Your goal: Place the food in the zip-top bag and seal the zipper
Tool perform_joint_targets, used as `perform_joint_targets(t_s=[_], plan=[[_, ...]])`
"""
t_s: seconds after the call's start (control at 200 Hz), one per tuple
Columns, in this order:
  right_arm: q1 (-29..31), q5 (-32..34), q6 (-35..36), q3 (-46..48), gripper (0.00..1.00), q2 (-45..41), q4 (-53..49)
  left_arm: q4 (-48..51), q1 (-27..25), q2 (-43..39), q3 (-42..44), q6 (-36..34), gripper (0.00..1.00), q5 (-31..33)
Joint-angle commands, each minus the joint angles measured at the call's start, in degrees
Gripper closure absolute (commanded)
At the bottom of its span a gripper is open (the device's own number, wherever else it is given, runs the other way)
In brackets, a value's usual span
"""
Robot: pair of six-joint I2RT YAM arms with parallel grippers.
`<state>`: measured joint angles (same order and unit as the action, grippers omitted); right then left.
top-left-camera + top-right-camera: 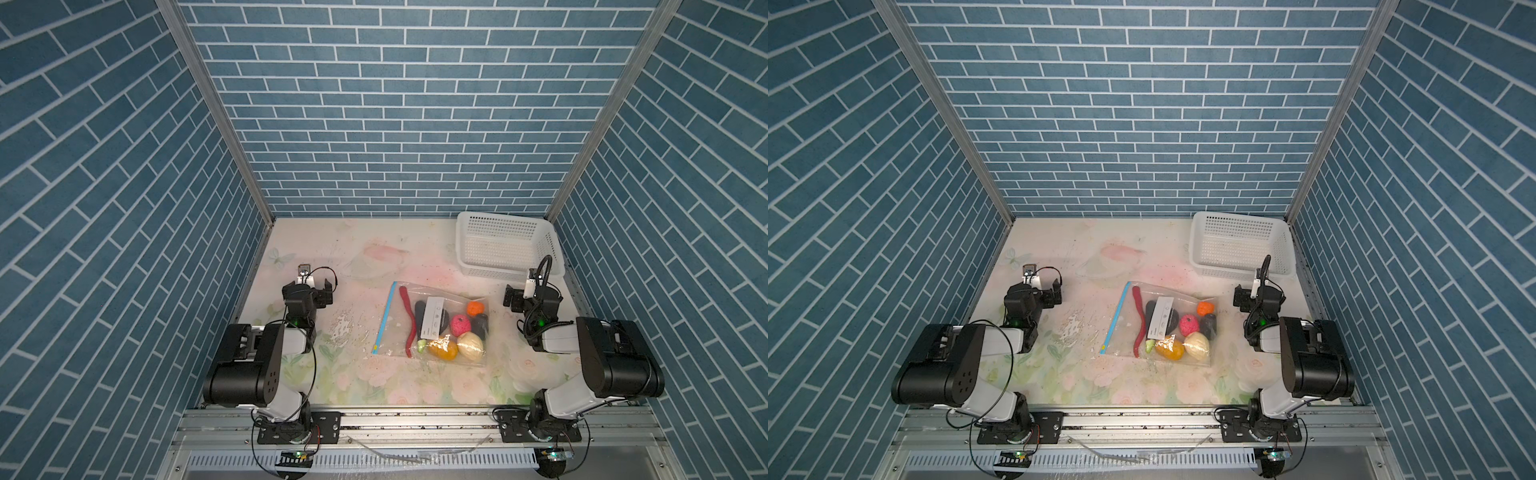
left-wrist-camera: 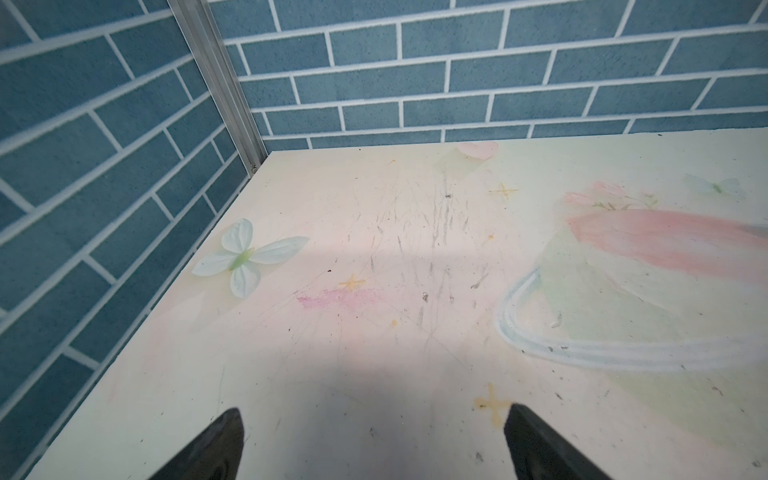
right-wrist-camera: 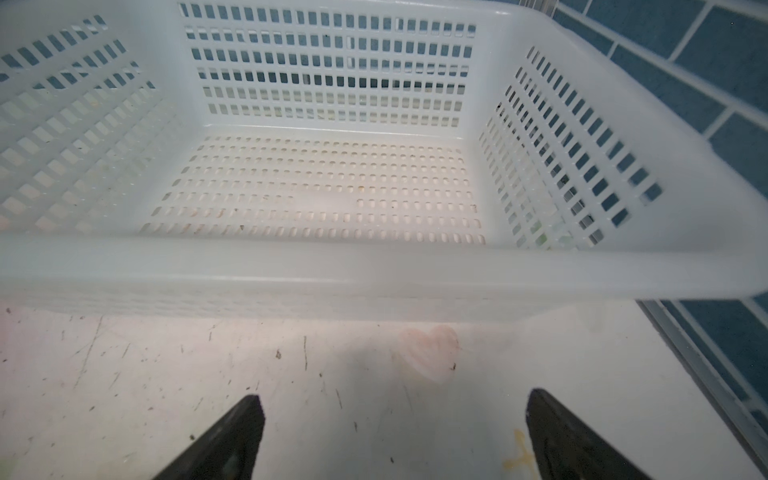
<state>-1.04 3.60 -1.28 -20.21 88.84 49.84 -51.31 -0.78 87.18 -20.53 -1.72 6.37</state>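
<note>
- The zip-top bag (image 1: 395,332) lies flat near the middle of the bench (image 1: 374,249), a shade toward 4 o'clock. It is clear, crinkly plastic, roughly rectangular, and catches glare in both top views.
- Its zipper (image 1: 385,318) is a thin, straight, light blue strip on the edge facing 9 o'clock. The long axis runs from about 1 o'clock to 7 o'clock, with a small yellowish mark near the 7 o'clock end. I can't tell whether it is pressed shut.
- The food (image 1: 459,325) is all inside the bag. A knobbly pink ball, a cream piece (image 1: 471,348), an orange piece (image 1: 475,308) and a glossy yellow-orange piece (image 1: 444,351) bunch toward the 3 to 5 o'clock side, along with black lumps (image 1: 481,326).
- The long, wavy red strip (image 1: 412,324) lies roughly parallel to the zipper, just beside it.
- A white rectangular label (image 1: 434,318) partly covers one black lump.
- The bench is pale with a floral print, scuffed, and has a worn patch at 9 o'clock of the bag.
- A white perforated plastic basket (image 1: 498,226) sits in the 1 o'clock corner, well apart from the bag.
- Blue brick-pattern walls (image 1: 415,124) close in three sides.
- The left fingers (image 2: 216,449), at 9 o'clock, are spread wide over bare bench and face the 11 o'clock corner.
- The right fingers (image 3: 224,444), at 3 o'clock, are spread wide near the basket's front rim, with only bench between them.
</note>
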Motion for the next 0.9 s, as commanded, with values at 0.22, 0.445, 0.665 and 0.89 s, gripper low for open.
perform_joint_targets(t_s=[0.22, 0.445, 0.665, 0.89], plan=[[-0.28, -0.95, -0.88, -2.30, 0.01, -0.37, -0.21, -0.41, -0.19, 0.15, -0.28, 0.27, 0.01, 0.40], [-0.36, -1.18, -0.89, -2.35, 0.01, -0.45, -0.21, -0.39, -0.19, 0.19, -0.22, 0.31, 0.01, 0.48], [-0.48, -2.28, -0.91, -2.72, 0.01, -0.25, -0.91, -0.27, -0.19, 0.18, -0.30, 0.30, 0.01, 0.50], [-1.40, -3.70, -0.96, -2.91, 0.01, -0.25, -1.32, -0.08, -0.17, 0.19, -0.39, 0.22, 0.01, 0.56]])
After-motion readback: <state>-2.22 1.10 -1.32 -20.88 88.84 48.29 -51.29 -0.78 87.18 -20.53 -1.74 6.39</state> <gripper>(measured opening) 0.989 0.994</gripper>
